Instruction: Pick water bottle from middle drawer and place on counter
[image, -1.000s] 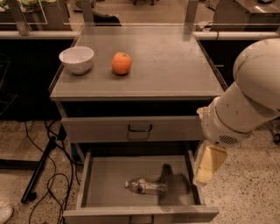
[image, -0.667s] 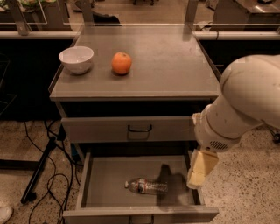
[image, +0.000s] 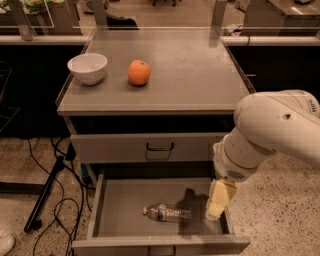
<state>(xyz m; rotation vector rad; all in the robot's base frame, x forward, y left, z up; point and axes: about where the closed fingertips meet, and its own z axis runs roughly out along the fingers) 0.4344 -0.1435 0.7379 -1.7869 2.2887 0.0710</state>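
The water bottle (image: 167, 213) lies on its side on the floor of the open middle drawer (image: 125, 200), cap to the left. The gripper (image: 218, 204) hangs from the white arm over the drawer's right part, a short way right of the bottle and apart from it. Its cream fingers point down into the drawer. The counter (image: 190, 70) is the grey top of the cabinet above.
A white bowl (image: 87, 68) and an orange (image: 139, 72) stand on the counter's left part. A closed grey drawer front with a dark handle (image: 160, 147) sits above the open drawer. Cables and a stand leg (image: 47, 192) lie on the floor at left.
The arm has swung left and lower, bringing the gripper from the drawer's right wall to inside the drawer, closer to the bottle. The bottle has not moved.
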